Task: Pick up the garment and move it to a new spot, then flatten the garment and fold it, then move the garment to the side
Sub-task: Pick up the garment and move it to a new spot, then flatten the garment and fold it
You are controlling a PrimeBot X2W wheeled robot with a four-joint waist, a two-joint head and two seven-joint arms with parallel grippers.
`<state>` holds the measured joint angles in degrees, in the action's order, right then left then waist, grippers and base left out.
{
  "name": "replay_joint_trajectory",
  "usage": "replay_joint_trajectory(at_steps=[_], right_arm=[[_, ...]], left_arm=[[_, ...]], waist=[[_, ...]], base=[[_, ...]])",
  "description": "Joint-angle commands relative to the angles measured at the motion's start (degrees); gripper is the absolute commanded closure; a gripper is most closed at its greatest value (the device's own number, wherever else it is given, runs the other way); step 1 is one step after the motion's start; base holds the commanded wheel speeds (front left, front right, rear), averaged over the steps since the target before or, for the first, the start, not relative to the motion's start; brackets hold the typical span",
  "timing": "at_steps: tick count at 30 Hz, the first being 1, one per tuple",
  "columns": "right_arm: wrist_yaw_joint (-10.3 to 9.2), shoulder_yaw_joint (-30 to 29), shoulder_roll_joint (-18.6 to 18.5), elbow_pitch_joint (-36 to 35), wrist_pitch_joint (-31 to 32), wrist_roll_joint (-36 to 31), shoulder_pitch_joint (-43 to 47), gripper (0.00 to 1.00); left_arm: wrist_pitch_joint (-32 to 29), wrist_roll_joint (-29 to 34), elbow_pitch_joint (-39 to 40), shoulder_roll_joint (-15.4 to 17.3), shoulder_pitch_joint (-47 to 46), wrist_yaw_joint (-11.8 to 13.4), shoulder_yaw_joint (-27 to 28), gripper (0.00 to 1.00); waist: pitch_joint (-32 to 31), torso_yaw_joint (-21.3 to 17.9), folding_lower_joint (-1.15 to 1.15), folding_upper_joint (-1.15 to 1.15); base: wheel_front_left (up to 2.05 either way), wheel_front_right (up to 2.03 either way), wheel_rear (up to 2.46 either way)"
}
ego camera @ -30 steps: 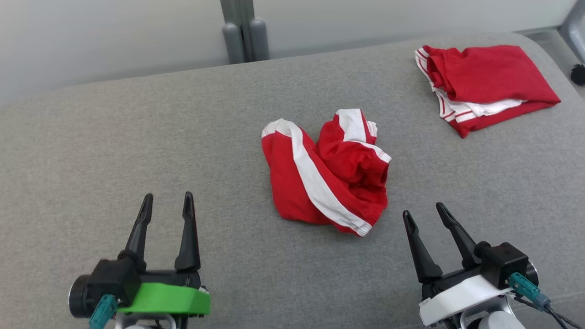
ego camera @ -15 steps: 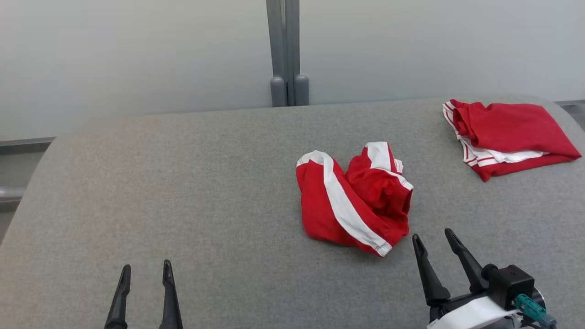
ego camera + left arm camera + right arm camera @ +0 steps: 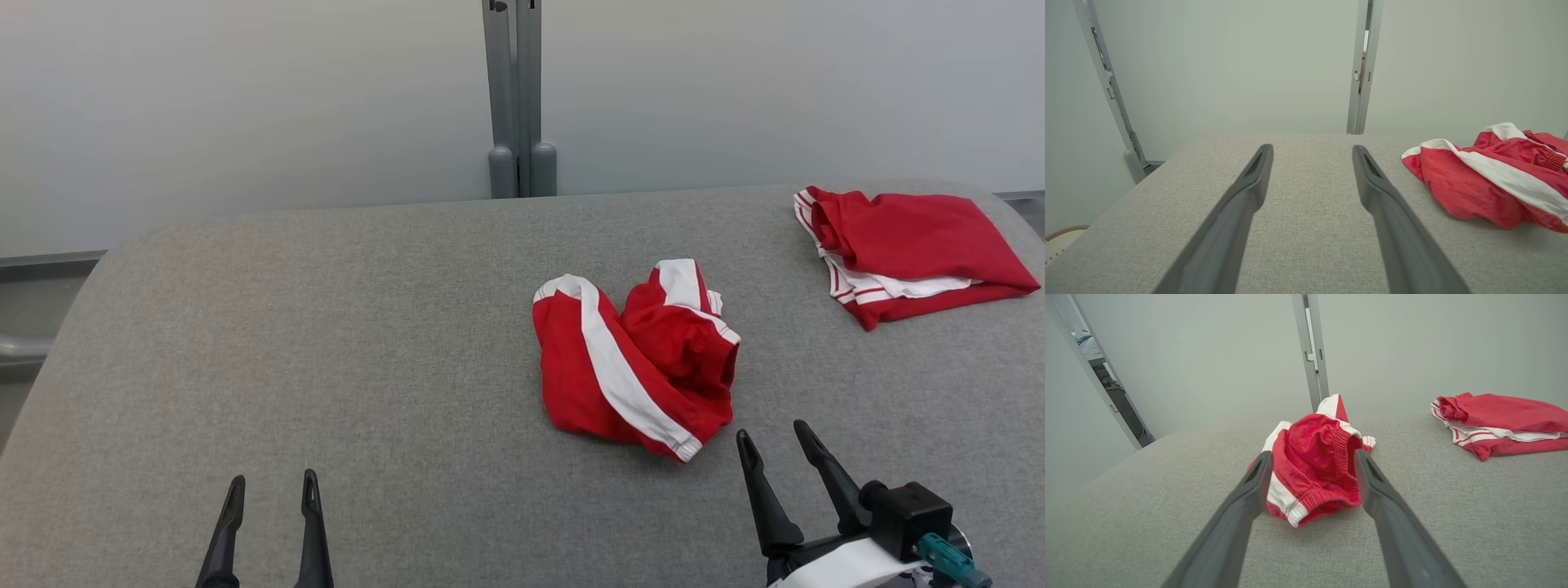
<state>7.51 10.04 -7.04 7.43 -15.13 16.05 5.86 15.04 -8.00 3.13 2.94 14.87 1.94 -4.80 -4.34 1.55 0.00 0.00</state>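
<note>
Just short of the garment (image 3: 633, 359), the right hand (image 3: 771, 430) stands spread wide, empty; the left hand, well off to the left, is the same.

Head view high, looking down, wrist views low, all sharing garment (image 3: 637, 359)

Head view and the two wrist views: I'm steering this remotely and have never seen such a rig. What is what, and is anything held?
It is a two-armed robot. The wide picture comes from its head, looking down on a grey fabric surface. At its bottom are the left claw and right claw, each two dark fingers, both open and empty. The other two pictures look along each claw's own fingers. Crumpled red shorts with a white stripe lie mid-surface, just ahead of the right claw, untouched. A folded red garment lies at the far right.
</note>
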Motion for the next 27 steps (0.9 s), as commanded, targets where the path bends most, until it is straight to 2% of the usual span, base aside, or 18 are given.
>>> replay_joint_trajectory(at_steps=[1, 27], right_arm=[[-0.05, 0.07, -0.07, 0.18, 0.01, 0.27, 0.66, 0.0], [-0.05, 0.14, -0.16, 0.02, 0.01, 0.03, 0.56, 0.0]], left_arm=[[0.17, 0.15, -0.15, -0.04, -0.17, -0.34, -0.06, 0.0], [0.17, 2.25, -1.79, -0.03, -0.77, -0.78, -2.03, 0.0]], waist=[[0.0, -0.03, 0.0, 0.0], [0.58, -0.56, 0.0, 0.0]], base=[[0.0, 0.0, 0.0], [0.0, 0.0, 0.0]])
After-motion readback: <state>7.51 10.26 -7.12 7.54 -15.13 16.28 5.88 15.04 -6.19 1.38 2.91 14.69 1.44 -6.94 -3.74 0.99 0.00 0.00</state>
